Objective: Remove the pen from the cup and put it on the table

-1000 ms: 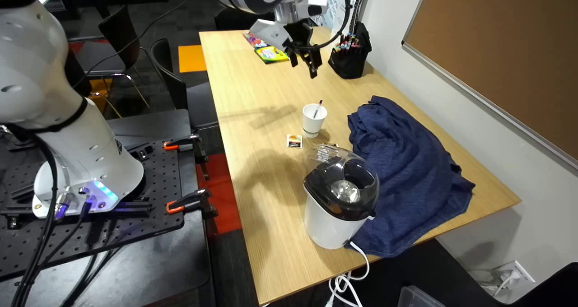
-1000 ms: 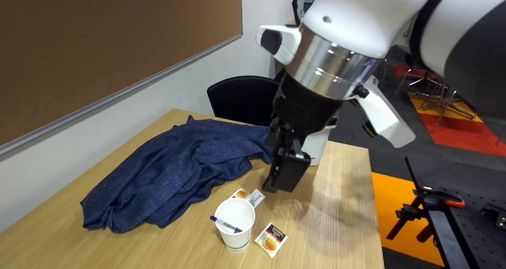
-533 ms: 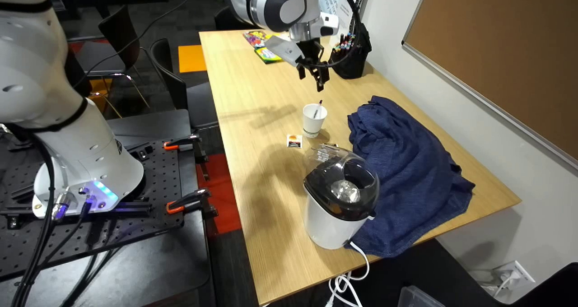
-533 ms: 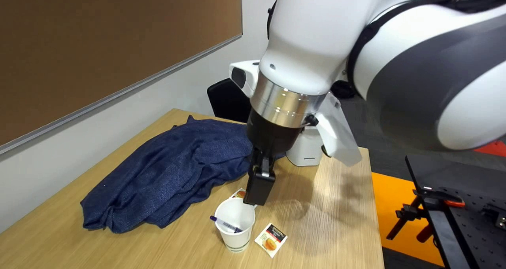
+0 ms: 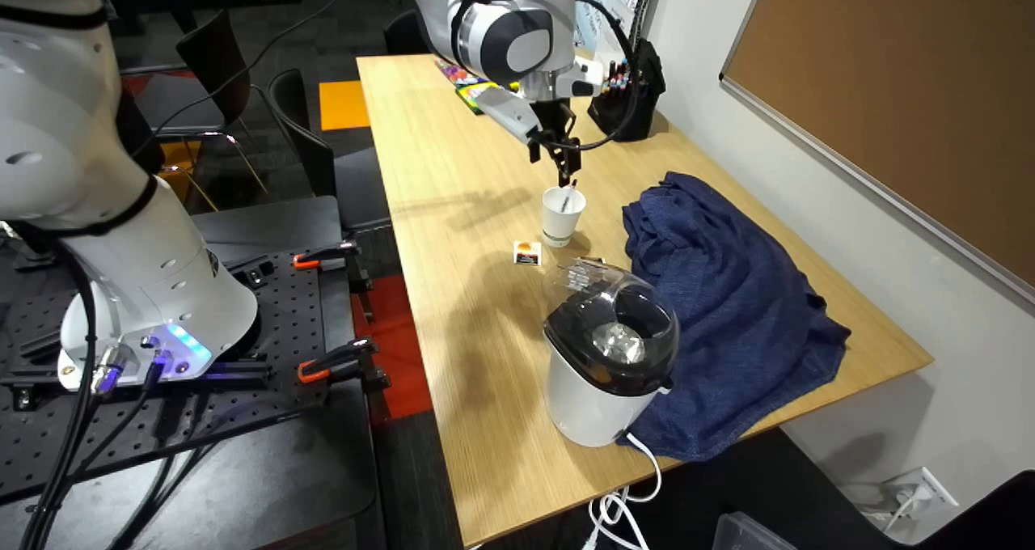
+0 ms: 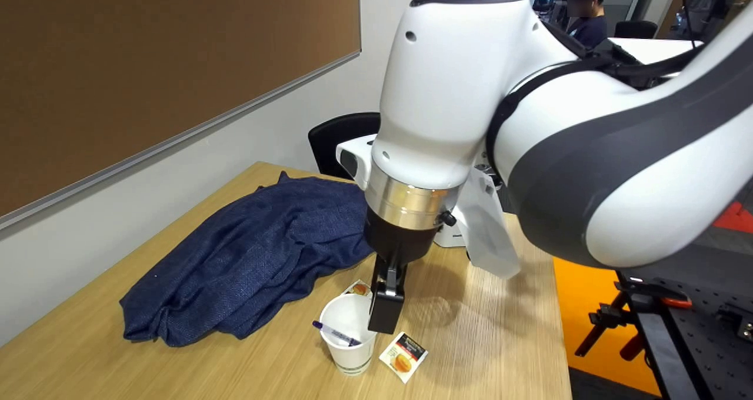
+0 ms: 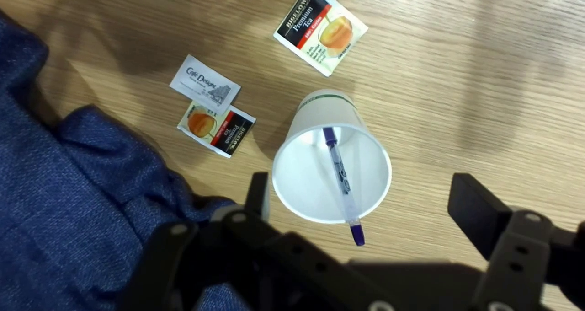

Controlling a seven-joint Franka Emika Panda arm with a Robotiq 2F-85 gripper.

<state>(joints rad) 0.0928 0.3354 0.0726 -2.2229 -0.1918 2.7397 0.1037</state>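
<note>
The pen [image 7: 343,176] has a clear barrel and purple ends. It leans inside the white cup [image 7: 299,174], with one purple end sticking out past the rim. Both show in an exterior view, the pen [image 6: 336,333] and the cup [image 6: 355,362]. The cup stands upright on the pale wood table [image 5: 453,154]. My gripper [image 7: 364,190] is open and empty, its fingers spread wide on either side of the cup opening in the wrist view. In both exterior views the gripper [image 5: 551,167] is just above the rim, beside the pen; it also shows here [image 6: 386,316].
Tea packets [image 7: 321,29] lie by the cup, one partly under a small white packet [image 7: 205,84]. A dark blue cloth [image 6: 253,259] is heaped beside them. A white appliance with a dark lid [image 5: 598,408] stands near the table's end. A black organiser [image 5: 647,105] holds markers.
The arm has moved down and closer to the cup; the gripper is now just above the rim. It has stayed open. The cup and pen have not moved.
</note>
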